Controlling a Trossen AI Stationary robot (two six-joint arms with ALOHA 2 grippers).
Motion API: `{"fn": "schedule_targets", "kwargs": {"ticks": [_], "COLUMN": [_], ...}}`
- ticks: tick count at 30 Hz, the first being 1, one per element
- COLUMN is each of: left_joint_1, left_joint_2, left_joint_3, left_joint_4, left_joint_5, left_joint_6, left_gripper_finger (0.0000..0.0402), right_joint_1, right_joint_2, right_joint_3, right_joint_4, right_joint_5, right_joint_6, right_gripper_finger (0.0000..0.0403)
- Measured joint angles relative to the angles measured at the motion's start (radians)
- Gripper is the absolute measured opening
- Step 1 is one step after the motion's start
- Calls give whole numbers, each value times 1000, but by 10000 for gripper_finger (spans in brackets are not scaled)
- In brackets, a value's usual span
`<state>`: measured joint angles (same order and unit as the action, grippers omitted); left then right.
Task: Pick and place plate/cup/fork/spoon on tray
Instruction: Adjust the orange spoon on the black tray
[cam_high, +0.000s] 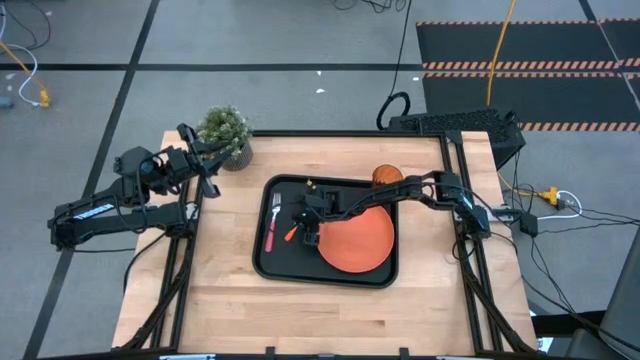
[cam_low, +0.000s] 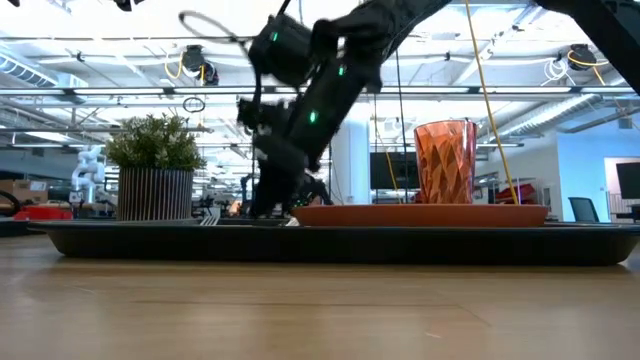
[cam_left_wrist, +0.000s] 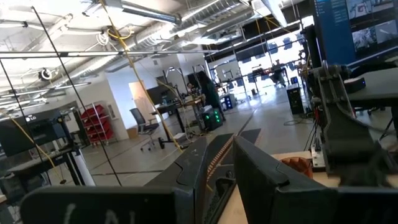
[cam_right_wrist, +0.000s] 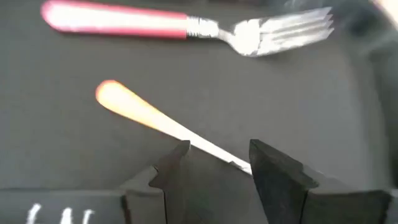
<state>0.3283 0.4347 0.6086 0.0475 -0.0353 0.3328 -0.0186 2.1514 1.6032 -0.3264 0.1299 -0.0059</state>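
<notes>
Even overhead light on the pale wooden counter (cam_high: 240, 300), shadows soft. Ceiling strip lights glare at table level. Up close, the pink-red-handled silver fork (cam_right_wrist: 186, 26) and orange-handled spoon (cam_right_wrist: 149, 115) smear with blur.

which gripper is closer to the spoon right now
The right gripper: it is over the tray, its fingers straddling the spoon beside the fork. The left gripper hangs off the tray's far left corner, near the potted plant.
</notes>
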Motion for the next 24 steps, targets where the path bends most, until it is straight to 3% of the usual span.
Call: {"fn": "schedule_targets", "kwargs": {"ticks": [5, 11, 18, 24], "left_joint_1": [0, 0, 0, 0], "left_joint_2": [0, 0, 0, 0], "left_joint_3": [0, 0, 0, 0], "left_joint_4": [0, 1, 7, 4], "left_joint_5": [0, 0, 0, 0], "left_joint_6": [0, 0, 5, 6], "left_gripper_finger": [81, 81, 81, 81], "right_joint_1": [3, -33, -88, -134], "right_joint_2": [-69, -54, -53, -39], "right_joint_3": [1, 0, 0, 0], "right_joint_4": [-12, -128, -132, -195], "right_joint_5": [5, 1, 79, 80], "right_joint_6": [-63, -175, -193, -131], "right_gripper_finger": [157, 157, 157, 157]}}
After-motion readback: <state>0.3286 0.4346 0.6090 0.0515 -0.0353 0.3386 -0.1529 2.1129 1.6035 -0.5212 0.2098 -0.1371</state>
